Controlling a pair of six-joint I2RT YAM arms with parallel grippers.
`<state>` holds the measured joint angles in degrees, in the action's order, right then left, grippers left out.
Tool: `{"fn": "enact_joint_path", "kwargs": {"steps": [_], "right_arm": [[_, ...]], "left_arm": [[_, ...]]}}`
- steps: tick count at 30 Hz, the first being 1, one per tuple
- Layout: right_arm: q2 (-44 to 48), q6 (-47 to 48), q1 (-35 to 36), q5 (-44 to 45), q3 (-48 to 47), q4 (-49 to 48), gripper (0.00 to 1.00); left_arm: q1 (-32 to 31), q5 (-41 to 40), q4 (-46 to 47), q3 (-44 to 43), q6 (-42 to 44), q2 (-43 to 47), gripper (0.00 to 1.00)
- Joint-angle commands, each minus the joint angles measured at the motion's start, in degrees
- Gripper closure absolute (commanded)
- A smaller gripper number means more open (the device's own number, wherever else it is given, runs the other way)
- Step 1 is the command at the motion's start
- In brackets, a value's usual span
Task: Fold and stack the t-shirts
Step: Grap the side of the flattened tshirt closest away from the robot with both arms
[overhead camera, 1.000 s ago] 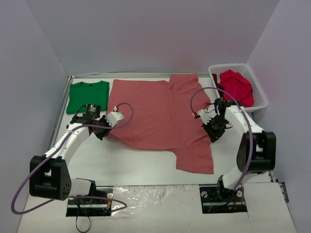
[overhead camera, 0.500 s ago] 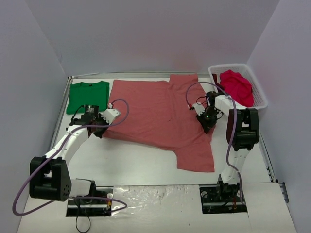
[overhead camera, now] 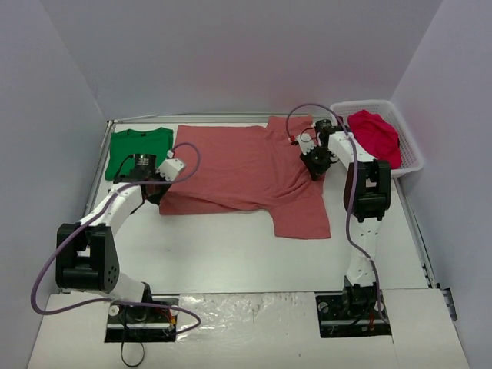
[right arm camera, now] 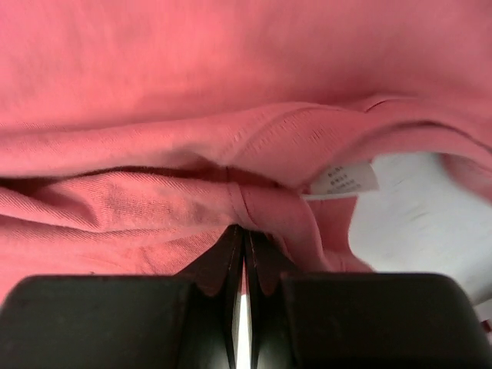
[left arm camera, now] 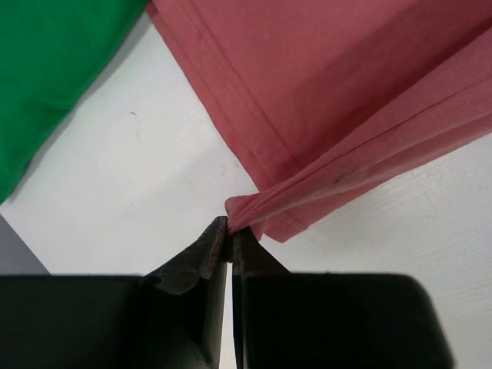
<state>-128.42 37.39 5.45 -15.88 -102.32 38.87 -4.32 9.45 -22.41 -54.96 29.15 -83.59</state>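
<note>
A salmon-pink t-shirt (overhead camera: 246,165) lies spread across the middle of the table, its near half lifted and folded back. My left gripper (overhead camera: 159,187) is shut on the shirt's bottom-left corner (left arm camera: 246,209), the hem pinched between the black fingertips. At the shirt's right side, near the collar, my right gripper (overhead camera: 314,163) is shut on the pink fabric (right arm camera: 254,207); a white label (right arm camera: 344,180) shows just beyond its fingers. A folded green t-shirt (overhead camera: 138,150) lies flat at the back left. A crimson t-shirt (overhead camera: 374,135) is bundled in the basket.
The white lattice basket (overhead camera: 410,150) stands at the back right corner, close to my right arm. One sleeve of the pink shirt (overhead camera: 302,217) hangs toward the near side. Grey walls enclose the table on three sides.
Both grippers have carried the near edge of the pink shirt toward the back of the table, folding it over. The right arm has stretched far back; the left moved back beside the green shirt.
</note>
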Motion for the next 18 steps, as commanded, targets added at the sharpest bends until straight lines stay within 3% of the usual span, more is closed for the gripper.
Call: {"fn": "enact_joint_path", "kwargs": {"steps": [1, 10, 13, 14, 18], "right_arm": [[0.10, -1.96, 1.40, -0.11, -4.64, 1.82, 1.00], [21.08, -2.06, 6.06, -0.82, 3.60, 5.24, 1.00], [30.47, 0.40, 6.85, -0.91, 8.52, 9.79, 0.93], [32.16, 2.93, 7.11, -0.91, 10.11, 11.30, 0.85], [39.02, 8.92, 10.01, 2.41, 21.61, 17.02, 0.72]], "left_arm": [[0.71, -2.33, 1.67, -4.19, -1.20, -0.52, 0.98], [0.80, -2.60, -0.26, -4.81, -0.41, 2.73, 0.98], [0.71, -2.60, -1.14, -4.46, -0.32, 5.01, 0.98], [0.80, -2.77, -1.05, -4.28, -0.32, 5.28, 0.98], [0.71, -3.92, -0.35, -3.66, -1.02, 5.55, 0.98]]}}
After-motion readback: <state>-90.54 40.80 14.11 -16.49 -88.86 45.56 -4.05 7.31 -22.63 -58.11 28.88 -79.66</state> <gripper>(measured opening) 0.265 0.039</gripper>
